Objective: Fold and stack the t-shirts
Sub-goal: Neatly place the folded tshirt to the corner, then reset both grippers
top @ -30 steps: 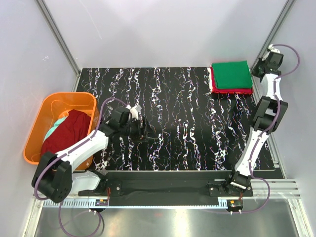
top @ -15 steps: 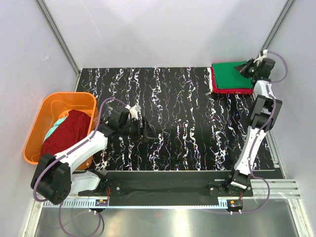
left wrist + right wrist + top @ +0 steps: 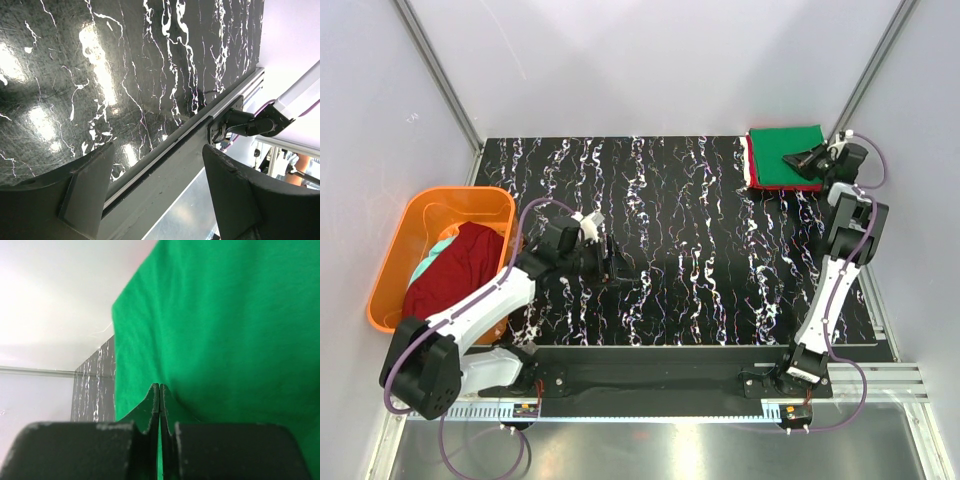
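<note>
A folded green t-shirt (image 3: 780,145) lies on a folded crimson one (image 3: 790,185) at the table's far right corner. My right gripper (image 3: 788,160) is shut with nothing between its jaws, lying low over the green shirt. In the right wrist view the closed tips (image 3: 159,386) rest against the green cloth (image 3: 225,315). The maroon t-shirt (image 3: 455,265) lies crumpled in the orange basket (image 3: 440,198), over the pale teal garment (image 3: 438,247). My left gripper (image 3: 610,258) is open and empty above the bare table left of centre; its jaws (image 3: 157,185) stand wide apart.
The black marbled table (image 3: 690,230) is walled by pale panels and metal posts. The orange basket stands on the table's left end. The table's near edge and a metal rail (image 3: 165,150) show in the left wrist view.
My right gripper has swung left from the green shirt's right edge further onto it. The left arm has barely moved.
</note>
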### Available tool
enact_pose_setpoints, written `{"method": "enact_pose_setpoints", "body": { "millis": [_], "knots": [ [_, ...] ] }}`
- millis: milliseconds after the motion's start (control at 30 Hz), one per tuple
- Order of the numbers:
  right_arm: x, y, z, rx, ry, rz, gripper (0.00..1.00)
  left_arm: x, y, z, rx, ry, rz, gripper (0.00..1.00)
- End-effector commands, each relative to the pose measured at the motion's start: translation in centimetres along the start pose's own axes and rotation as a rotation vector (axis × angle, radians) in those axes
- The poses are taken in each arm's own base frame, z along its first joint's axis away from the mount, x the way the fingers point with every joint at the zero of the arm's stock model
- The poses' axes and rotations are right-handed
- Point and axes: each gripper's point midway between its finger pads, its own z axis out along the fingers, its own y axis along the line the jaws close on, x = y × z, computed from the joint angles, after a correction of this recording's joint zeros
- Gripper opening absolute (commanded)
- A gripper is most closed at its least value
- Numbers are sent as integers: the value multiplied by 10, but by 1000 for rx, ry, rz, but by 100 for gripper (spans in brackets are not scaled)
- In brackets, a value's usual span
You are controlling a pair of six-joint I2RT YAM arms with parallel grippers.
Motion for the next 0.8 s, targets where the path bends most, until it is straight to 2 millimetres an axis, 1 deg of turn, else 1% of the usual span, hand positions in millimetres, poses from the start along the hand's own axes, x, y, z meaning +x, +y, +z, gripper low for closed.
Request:
{"method": "enact_pose_setpoints", "body": {
  "millis": [0,33,67,133,167,233,300,333,367,400,433,467,500,533,567,600,633,667,700,733,767],
  "knots": [
    [-29,66,-15,-81,-27,-121,0,0,-9,-5,40,-11,11,76],
    [-30,77,-17,-95,-25,-134,0,1,-9,-6,41,-12,8,76],
    [-22,81,-14,-100,-9,-132,0,1,-10,-6,44,-13,7,76],
    [-14,90,-11,-113,4,-142,0,1,-11,-6,48,-16,7,76],
    [0,92,-6,-117,28,-139,0,2,-11,-5,49,-11,3,76],
    [14,96,1,-129,48,-136,0,2,-13,-6,54,-12,2,76],
    [32,101,8,-140,80,-127,0,4,-15,-9,57,-14,3,76],
    [36,109,8,-147,88,-132,0,4,-15,-10,51,-21,4,76],
    [46,109,8,-140,103,-137,0,4,-15,-11,47,-26,7,76],
    [62,118,11,-133,136,-139,1,6,-15,-14,45,-31,9,76],
    [66,127,6,-107,128,-196,2,5,-15,-16,37,-42,11,76],
    [76,133,5,-82,143,-232,6,6,-15,-17,34,-48,16,76],
    [97,133,6,3,181,-247,9,8,-16,-22,40,-61,23,76],
    [105,146,-6,33,188,-345,11,8,-15,-23,29,-78,19,77],
    [113,150,-12,77,196,-372,14,10,-16,-24,28,-85,24,77],
    [123,165,-25,132,200,-404,15,11,-13,-29,13,-121,27,77],
    [145,153,-38,179,238,-401,15,11,-11,-31,3,-141,20,77],
    [154,154,-48,201,244,-398,16,14,-10,-32,-3,-157,18,78],
    [161,153,-58,220,243,-391,21,15,-6,-34,-11,-181,10,78],
    [189,160,-78,220,279,-372,23,19,2,-38,-16,-222,-15,79],
    [199,162,-88,218,280,-358,24,20,4,-40,-9,-248,-27,80]
  ]
}}
